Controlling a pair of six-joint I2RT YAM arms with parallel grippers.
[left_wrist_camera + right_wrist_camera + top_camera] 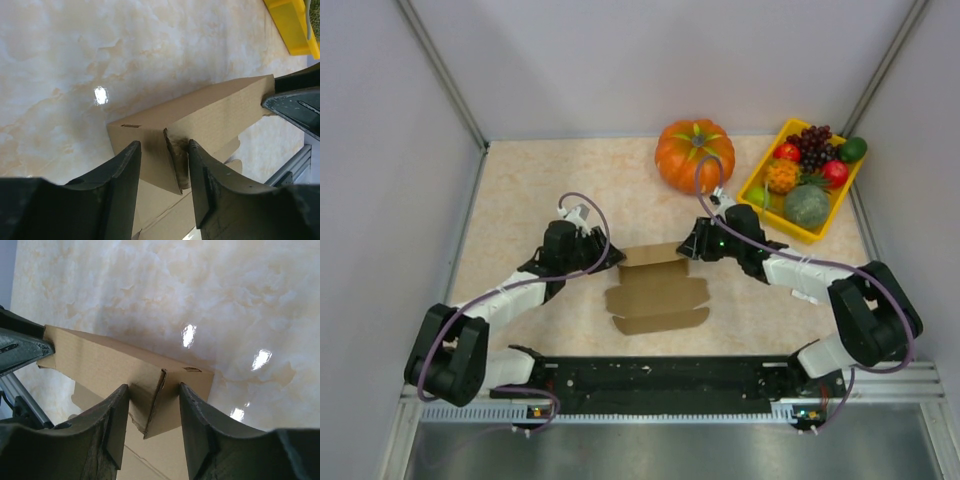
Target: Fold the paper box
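The paper box (657,290) is plain brown cardboard, partly folded, at the middle of the table. Its back wall stands up while the front flaps lie flat. My left gripper (616,258) is at the wall's left end and my right gripper (688,248) at its right end. In the left wrist view the left gripper (162,150) is open astride a folded corner flap of the box (210,115), and the flap touches the right finger. In the right wrist view the right gripper (154,390) is open astride the other corner of the box (100,365).
An orange pumpkin (694,155) sits behind the box. A yellow fruit tray (804,234) stands at the back right, close to the right arm. A black rail (660,375) runs along the near edge. Walls enclose the table on three sides.
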